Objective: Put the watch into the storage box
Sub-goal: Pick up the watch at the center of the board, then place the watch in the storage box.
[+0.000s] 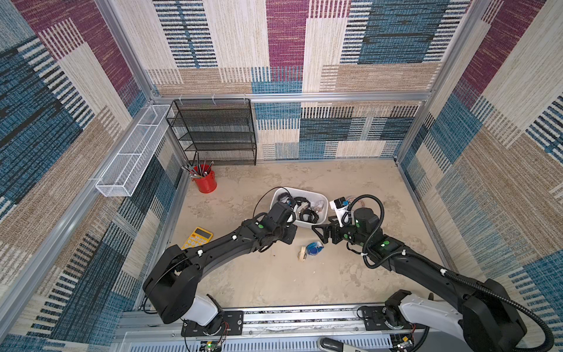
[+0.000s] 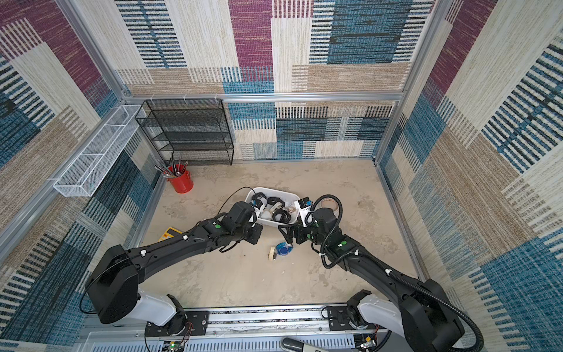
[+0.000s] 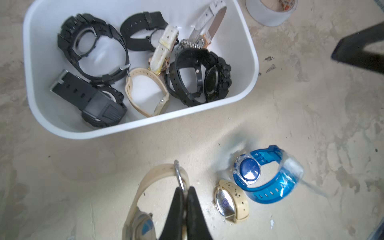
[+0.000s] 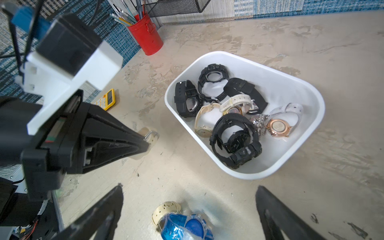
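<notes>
The storage box point(image 3: 145, 126) is a white tub with several watches inside, black, cream and white-strapped; it shows in both top views point(image 1: 304, 226) and in the right wrist view point(image 4: 245, 175). My left gripper point(image 3: 185, 189) is shut on the buckle end of a cream-strapped watch point(image 3: 154, 170), held just off the box's near side. A blue watch point(image 3: 268, 178) and a small cream watch point(image 3: 230, 201) lie together on the table. My right gripper point(image 4: 189, 187) hangs open above that pair point(image 1: 313, 248), with nothing between its fingers.
A red cup of pens point(image 1: 204, 180) stands at the back left below a black mesh shelf point(image 1: 213, 131) and a white wire basket point(image 1: 134, 152). A yellow calculator point(image 1: 198, 237) lies left of my left arm. A tape roll point(image 3: 270, 12) sits beside the box.
</notes>
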